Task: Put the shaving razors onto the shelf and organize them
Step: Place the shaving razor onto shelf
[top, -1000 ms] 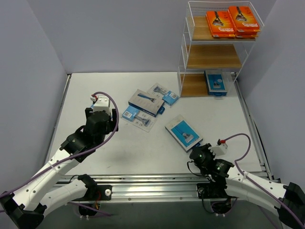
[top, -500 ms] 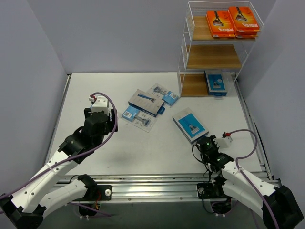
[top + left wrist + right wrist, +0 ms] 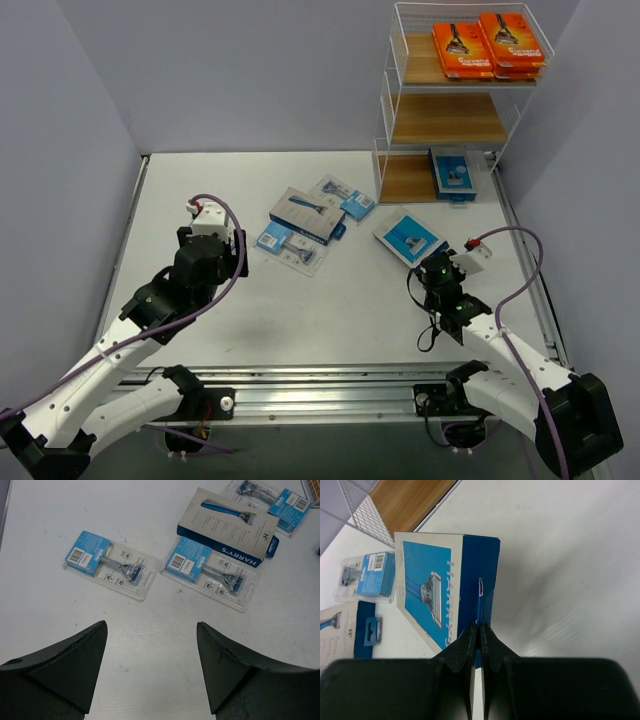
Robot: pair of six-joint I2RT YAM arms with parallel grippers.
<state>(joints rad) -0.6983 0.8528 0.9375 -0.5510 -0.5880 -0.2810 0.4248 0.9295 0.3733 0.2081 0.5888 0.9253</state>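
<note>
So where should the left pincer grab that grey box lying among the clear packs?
Likely from above, the open left pincer straddling the grey box across its short width, mid-length. It lies flat and long, and its near edge seems to rest on a clear pack, leaving a finger room.

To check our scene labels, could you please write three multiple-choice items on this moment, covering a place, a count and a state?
1. Which tier of the shelf holds the orange packs? A top; B middle; C bottom.
2. How many clear blister packs lie on the table? A one; B three; C five.
3. The right gripper is: A open; B shut on nothing; C shut on the blue box.
Answers: A, they sit on the top board; B, the left wrist view shows three; C, it pinches the box's edge.
</note>
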